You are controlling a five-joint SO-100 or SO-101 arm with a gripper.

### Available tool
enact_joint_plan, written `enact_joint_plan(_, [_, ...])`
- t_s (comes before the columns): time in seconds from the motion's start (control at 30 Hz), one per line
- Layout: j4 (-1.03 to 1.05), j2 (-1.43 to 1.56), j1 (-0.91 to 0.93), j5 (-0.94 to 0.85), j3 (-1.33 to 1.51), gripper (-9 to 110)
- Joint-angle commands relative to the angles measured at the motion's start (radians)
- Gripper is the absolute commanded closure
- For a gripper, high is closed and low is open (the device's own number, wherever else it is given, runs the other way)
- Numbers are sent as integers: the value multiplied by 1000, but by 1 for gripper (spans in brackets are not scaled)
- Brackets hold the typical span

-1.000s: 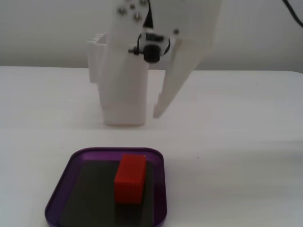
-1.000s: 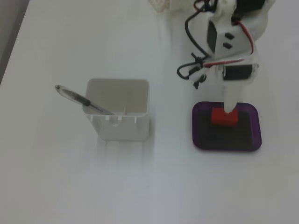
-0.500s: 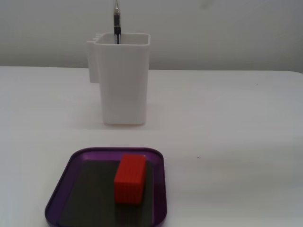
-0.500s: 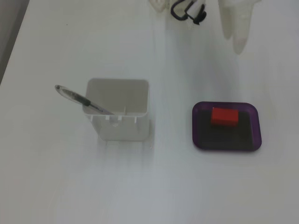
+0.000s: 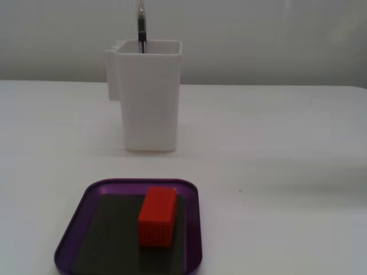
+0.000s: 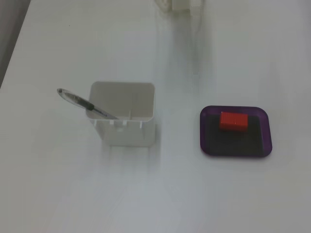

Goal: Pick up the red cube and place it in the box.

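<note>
The red cube lies on the dark floor of the box, a shallow purple tray, in both fixed views. Nothing touches the cube. The gripper shows in neither view; only a white piece of the arm's base sits at the top edge of a fixed view.
A tall white plastic container stands on the white table behind the tray, with a pen leaning out of it. The table's left edge runs along a dark strip.
The arm rose off the tray and left both views; half a second ago its fingertips still showed at the top of one view. The cube stays in the tray.
</note>
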Motion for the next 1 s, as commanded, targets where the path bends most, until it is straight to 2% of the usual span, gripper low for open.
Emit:
enact_joint_plan(0.0, [-78, 158, 29, 3, 176, 84])
enact_joint_plan(0.27, [-345, 462, 69, 3, 604, 84])
enact_joint_plan(0.47, [-459, 663, 86, 8, 900, 84])
enact_joint_plan(0.7, [-457, 865, 129, 9, 1117, 84])
enact_joint_plan(0.97, [-407, 1002, 133, 9, 1192, 84])
